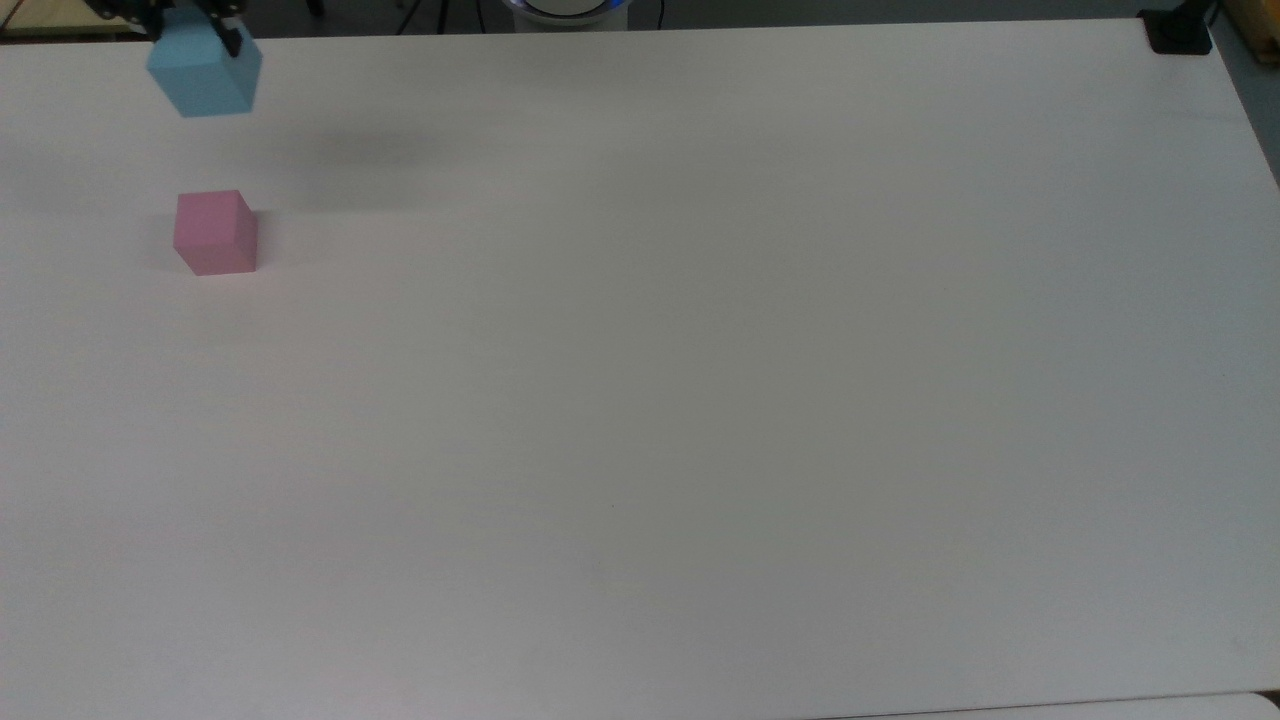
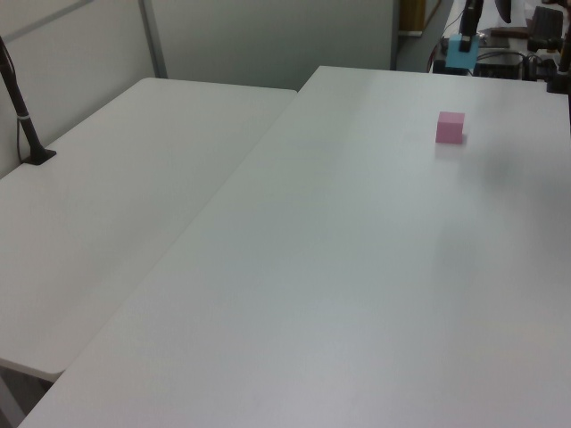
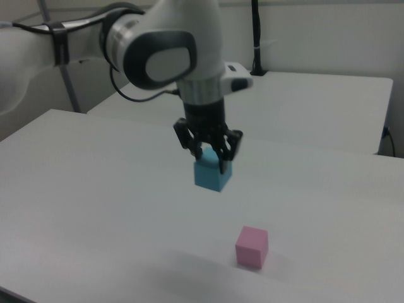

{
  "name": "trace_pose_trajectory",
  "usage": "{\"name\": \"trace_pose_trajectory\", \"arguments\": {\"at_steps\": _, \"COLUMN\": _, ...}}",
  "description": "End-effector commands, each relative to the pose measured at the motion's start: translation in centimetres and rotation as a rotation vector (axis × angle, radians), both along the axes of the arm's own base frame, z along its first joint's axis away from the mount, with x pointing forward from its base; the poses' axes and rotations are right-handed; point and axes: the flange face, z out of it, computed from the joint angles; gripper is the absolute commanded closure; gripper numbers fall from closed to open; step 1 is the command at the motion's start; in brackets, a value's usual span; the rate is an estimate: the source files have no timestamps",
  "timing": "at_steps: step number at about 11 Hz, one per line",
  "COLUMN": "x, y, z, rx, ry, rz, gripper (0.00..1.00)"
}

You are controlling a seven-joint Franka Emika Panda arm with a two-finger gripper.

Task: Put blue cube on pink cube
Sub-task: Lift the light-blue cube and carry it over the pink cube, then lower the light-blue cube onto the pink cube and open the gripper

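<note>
The gripper is gripping the blue cube, carrying it aloft (transport step). Next: centring it over the pink cube, then lowering.

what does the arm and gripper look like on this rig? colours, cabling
Glossy white rounded arm links with a dark grey joint cap and black bands. A thin dark cable loops beside the wrist. The gripper is black, with two slim dark fingers below a white wrist flange. No readable markings.
</note>
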Motion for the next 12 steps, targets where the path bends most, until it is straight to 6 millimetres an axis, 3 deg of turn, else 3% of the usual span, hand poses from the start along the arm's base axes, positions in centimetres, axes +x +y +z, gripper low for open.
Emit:
{"name": "trace_pose_trajectory", "arguments": {"at_steps": 1, "x": -2.6, "y": -5.1, "z": -3.2, "rx": -0.009, "ry": -0.083, "rz": 0.021, "gripper": 0.63}}
{"name": "trace_pose_trajectory", "arguments": {"at_steps": 2, "x": -2.6, "y": -6.4, "z": -4.7, "rx": -0.026, "ry": -0.097, "rz": 0.011, "gripper": 0.63}}
{"name": "trace_pose_trajectory", "arguments": {"at_steps": 6, "x": -0.3, "y": -8.4, "z": -10.6, "rx": -0.063, "ry": -0.100, "rz": 0.047, "gripper": 0.66}}
{"name": "trace_pose_trajectory", "arguments": {"at_steps": 12, "x": 0.7, "y": -7.5, "z": -13.8, "rx": -0.044, "ry": -0.066, "rz": 0.058, "gripper": 0.66}}
